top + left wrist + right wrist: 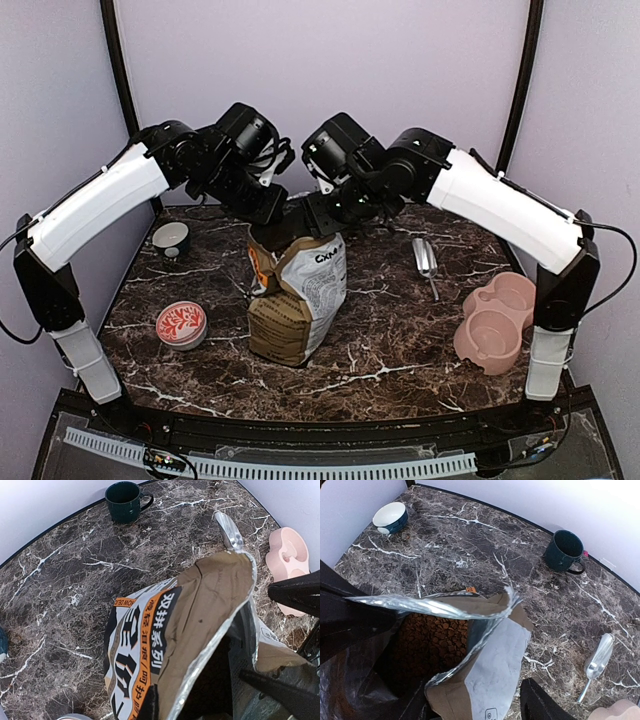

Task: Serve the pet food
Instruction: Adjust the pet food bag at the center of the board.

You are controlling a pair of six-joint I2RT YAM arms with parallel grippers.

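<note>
The pet food (432,640) is a heap of reddish-brown kibble inside the open tan-and-white bag (300,300), and it shows only in the right wrist view. The bag stands upright mid-table with its foil-lined mouth spread wide. My left gripper (262,212) is at the bag's left rim. In the left wrist view (195,680) one finger is outside the printed wall and one inside, jaws shut. My right gripper (322,212) is at the right rim. In the right wrist view (472,695) its jaws straddle the white side wall, apart.
A pink double bowl (495,320) sits at the right front. A metal scoop (425,258) lies behind it. A dark mug (564,550) stands at the back. A small blue-and-white bowl (171,238) is at the left, and a red-patterned bowl (181,324) is nearer the front.
</note>
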